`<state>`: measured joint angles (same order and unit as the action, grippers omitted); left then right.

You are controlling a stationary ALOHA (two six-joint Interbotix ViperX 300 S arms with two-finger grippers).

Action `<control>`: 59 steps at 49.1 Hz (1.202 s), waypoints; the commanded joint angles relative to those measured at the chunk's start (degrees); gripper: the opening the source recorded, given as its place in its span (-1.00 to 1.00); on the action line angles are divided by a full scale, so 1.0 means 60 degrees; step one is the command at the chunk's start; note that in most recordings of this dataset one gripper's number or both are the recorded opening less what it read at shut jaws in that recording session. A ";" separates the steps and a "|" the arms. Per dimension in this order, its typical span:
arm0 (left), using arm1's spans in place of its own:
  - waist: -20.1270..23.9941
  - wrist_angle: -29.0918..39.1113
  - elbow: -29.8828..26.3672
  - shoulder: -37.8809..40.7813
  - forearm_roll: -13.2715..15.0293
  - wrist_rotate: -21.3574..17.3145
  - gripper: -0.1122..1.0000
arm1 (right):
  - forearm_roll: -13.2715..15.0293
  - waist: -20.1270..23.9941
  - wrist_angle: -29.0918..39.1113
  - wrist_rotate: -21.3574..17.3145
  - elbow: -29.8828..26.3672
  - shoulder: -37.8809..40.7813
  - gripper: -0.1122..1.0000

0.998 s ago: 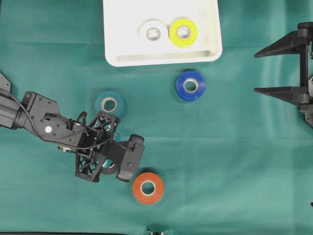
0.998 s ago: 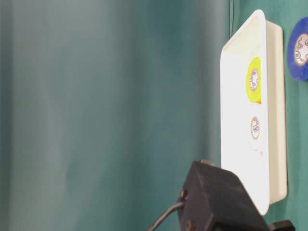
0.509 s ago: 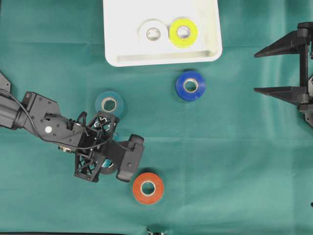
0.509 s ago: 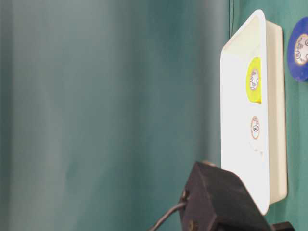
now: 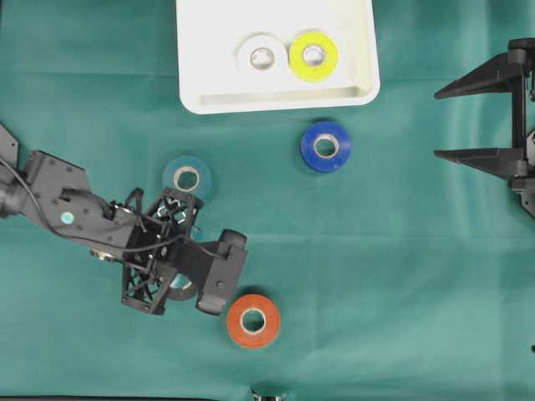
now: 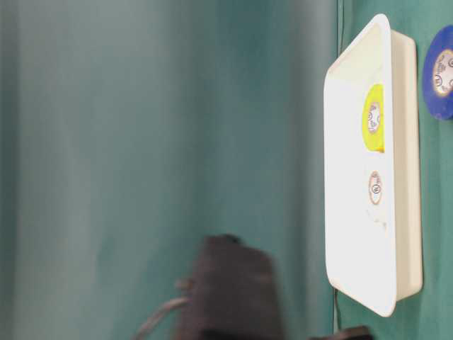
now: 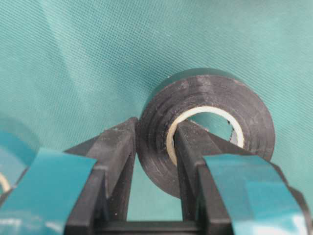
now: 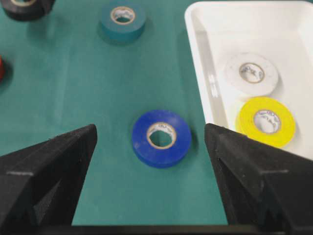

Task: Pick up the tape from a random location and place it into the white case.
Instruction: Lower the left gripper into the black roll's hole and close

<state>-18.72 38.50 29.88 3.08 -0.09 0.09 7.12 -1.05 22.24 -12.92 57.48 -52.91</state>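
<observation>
The left gripper (image 7: pixel 154 147) has its jaws clamped on the wall of a black tape roll (image 7: pixel 210 122), one jaw inside the core hole and one outside. In the wrist view the roll is held roughly flat above the green cloth; whether it touches the cloth cannot be told. From overhead, this gripper (image 5: pixel 185 284) sits low on the left of the tabletop (image 5: pixel 401 276), between a teal roll (image 5: pixel 186 177) and a red roll (image 5: pixel 253 320). A blue roll (image 5: pixel 326 146) lies flat just below the white case (image 5: pixel 276 100), apart from it. Inside the case, a white roll (image 5: pixel 262 56) and a yellow roll (image 5: pixel 313 55) lie side by side, touching. The right gripper (image 8: pixel 151 161) is at the right edge with its jaws wide apart, holding nothing.
</observation>
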 commanded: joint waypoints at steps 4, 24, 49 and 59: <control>-0.0044 0.0703 -0.0615 -0.0894 0.0029 0.0015 -0.47 | 0.0015 -0.0015 -0.0044 0.0000 -0.0103 0.0029 0.75; -0.0044 0.2637 -0.2329 -0.2153 -0.0029 -0.0044 -0.47 | 0.0015 0.0000 0.0044 0.0000 -0.0117 0.0044 0.75; -0.0103 0.4658 -0.4072 -0.2578 -0.0044 -0.0044 -0.47 | 0.0015 -0.0015 0.0044 -0.0015 -0.0117 0.0029 0.75; -0.0117 0.4731 -0.4102 -0.2578 -0.0029 -0.0044 -0.47 | 0.0015 -0.0015 0.0059 0.0000 -0.0117 0.0029 0.75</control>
<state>-19.16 66.97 6.77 -10.99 -0.18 -0.26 7.12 -1.05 22.76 -12.92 57.48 -52.91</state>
